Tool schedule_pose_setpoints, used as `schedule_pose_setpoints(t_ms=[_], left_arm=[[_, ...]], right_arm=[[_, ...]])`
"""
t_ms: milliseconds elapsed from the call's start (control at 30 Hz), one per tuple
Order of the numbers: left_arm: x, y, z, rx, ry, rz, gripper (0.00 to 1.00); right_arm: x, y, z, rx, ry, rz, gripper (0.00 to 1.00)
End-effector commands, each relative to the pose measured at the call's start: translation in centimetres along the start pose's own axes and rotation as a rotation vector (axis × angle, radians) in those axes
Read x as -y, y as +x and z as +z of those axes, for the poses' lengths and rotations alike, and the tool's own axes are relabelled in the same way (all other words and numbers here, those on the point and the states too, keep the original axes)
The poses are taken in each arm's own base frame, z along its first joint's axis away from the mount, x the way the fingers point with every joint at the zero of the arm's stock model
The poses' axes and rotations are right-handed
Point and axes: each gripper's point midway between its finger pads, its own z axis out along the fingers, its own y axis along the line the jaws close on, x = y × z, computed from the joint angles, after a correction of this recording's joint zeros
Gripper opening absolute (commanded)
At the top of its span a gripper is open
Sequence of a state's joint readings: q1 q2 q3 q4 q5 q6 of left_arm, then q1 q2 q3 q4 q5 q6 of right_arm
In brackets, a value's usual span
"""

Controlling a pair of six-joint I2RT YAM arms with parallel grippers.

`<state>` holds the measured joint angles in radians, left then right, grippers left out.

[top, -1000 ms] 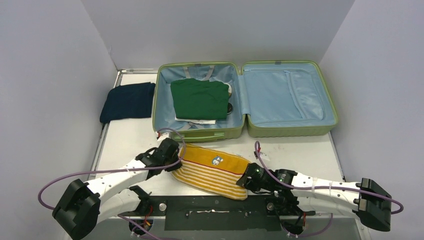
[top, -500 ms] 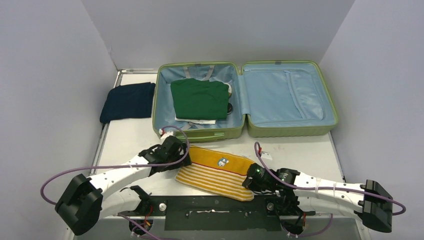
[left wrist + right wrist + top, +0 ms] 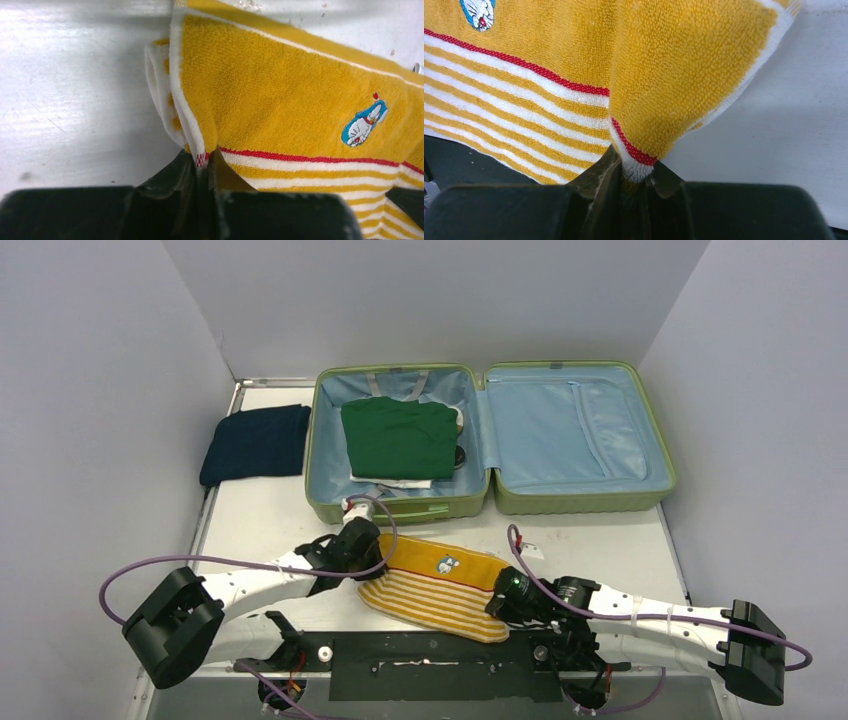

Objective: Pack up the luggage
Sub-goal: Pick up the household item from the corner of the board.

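So, on the white worktop (image 3: pixel 260 525) the luggage (image 3: pixel 580 502) lies open at the far side, both halves flat, lining up. A yellow striped towel (image 3: pixel 440 580) lies just near of it, at the near side. A folded green garment (image 3: pixel 400 437) sits in the left half; a folded navy garment (image 3: pixel 257 443) lies left of the luggage. The left claw (image 3: pixel 202 162) pinches the towel's left edge, the right claw (image 3: pixel 636 175) its right edge.
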<state>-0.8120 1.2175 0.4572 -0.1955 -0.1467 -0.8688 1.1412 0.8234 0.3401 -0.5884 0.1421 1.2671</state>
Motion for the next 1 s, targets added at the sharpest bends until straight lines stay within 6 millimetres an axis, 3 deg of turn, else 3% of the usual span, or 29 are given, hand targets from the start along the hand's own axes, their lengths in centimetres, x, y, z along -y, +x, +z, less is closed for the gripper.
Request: schedule_pose_setpoints(t_ms=[0, 133, 333, 600, 800, 900, 967], left_arm=[[-3.3, 5.3, -0.6, -0.186, -0.072, 0.027, 0.0], [-1.8, 2.8, -3.1, -0.097, -0.02, 0.007, 0.0], [1.6, -2.9, -9.0, 0.074, 0.08, -0.001, 0.0], [5.1, -8.3, -14.8, 0.198, 0.142, 0.033, 0.0], [7.8, -14.7, -19.7, 0.387, 0.151, 0.033, 0.0], [8.1, -18.1, -21.2, 0.489, 0.089, 0.035, 0.0], [7.9, -20.4, -22.0, 0.566, 0.044, 0.026, 0.0]], right_arm=[[-1.7, -1.2, -0.8, 0.041, -0.036, -0.027, 0.0], [-4.1, -3.2, -2.8, 0.105, -0.083, -0.063, 0.0], [-9.4, -6.9, -7.8, 0.193, -0.202, -0.178, 0.0], [-15.0, -11.1, -13.3, 0.305, -0.295, -0.284, 0.0], [-19.5, -16.8, -17.6, 0.491, -0.349, -0.3, 0.0], [-21.1, -20.5, -19.3, 0.581, -0.332, -0.318, 0.0], [-21.8, -23.2, -19.3, 0.626, -0.31, -0.328, 0.0]])
